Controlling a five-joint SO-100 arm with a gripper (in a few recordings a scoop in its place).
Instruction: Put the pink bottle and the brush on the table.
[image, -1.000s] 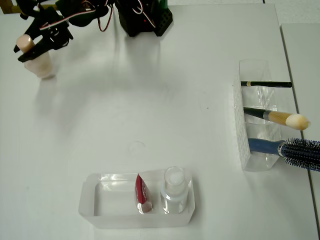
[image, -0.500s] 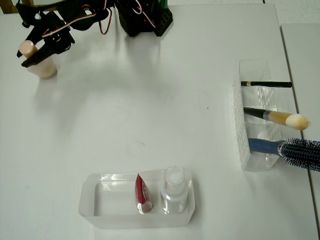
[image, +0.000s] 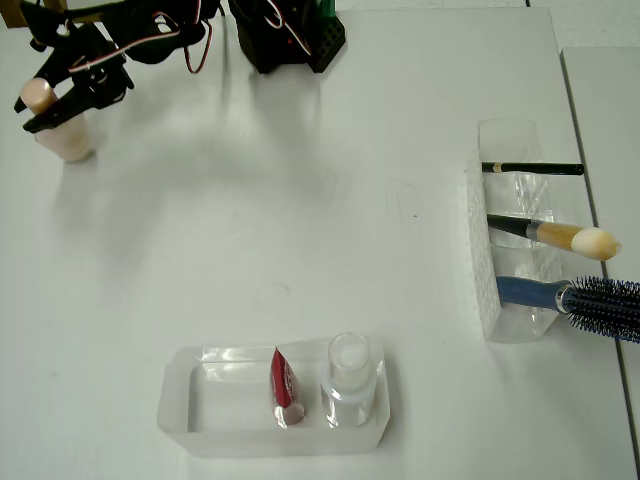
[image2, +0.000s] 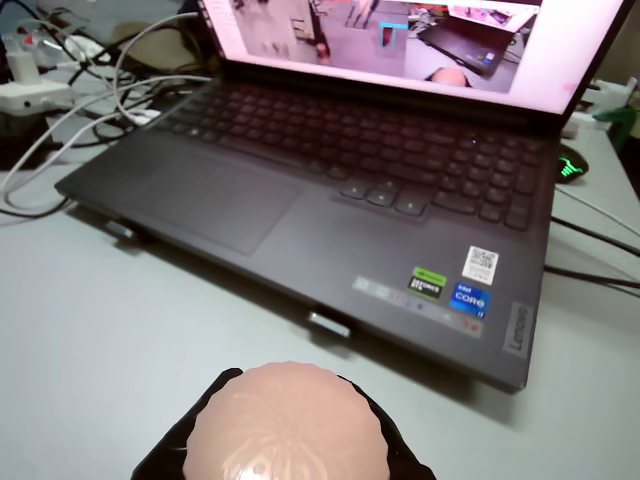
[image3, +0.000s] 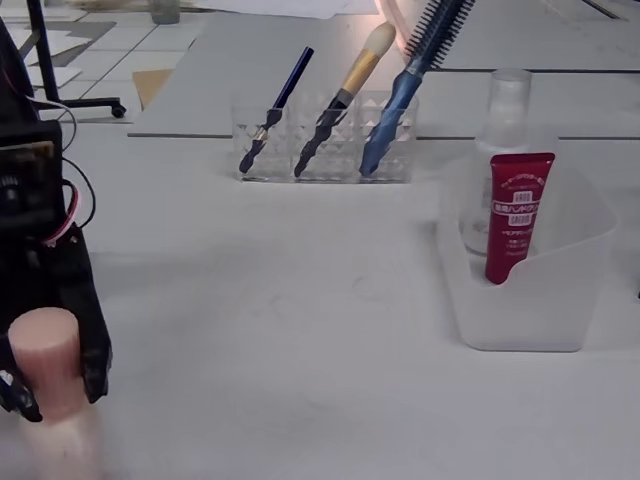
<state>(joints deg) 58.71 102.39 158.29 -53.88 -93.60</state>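
Light is bright and even, a little washed out on the white tabletop (image: 300, 230). Shadows there are soft and grey. The pink bottle (image2: 288, 425) is blurred in the wrist view. The clear organizer (image: 500, 240) shows small glare.

The bottle's pink cap (image2: 287, 425) is seen at the bottom edge, flanked by black end effector (image2: 290, 440) parts. A laptop (image2: 330, 190) and cables (image2: 70, 90) are seen on the counter (image2: 110, 330).

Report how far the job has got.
Done: nothing released yet. In hand: the gripper holds the pink bottle by its cap, at the table's far-left corner in the overhead view. Left: let go, then fetch the brush, standing in its clear holder.
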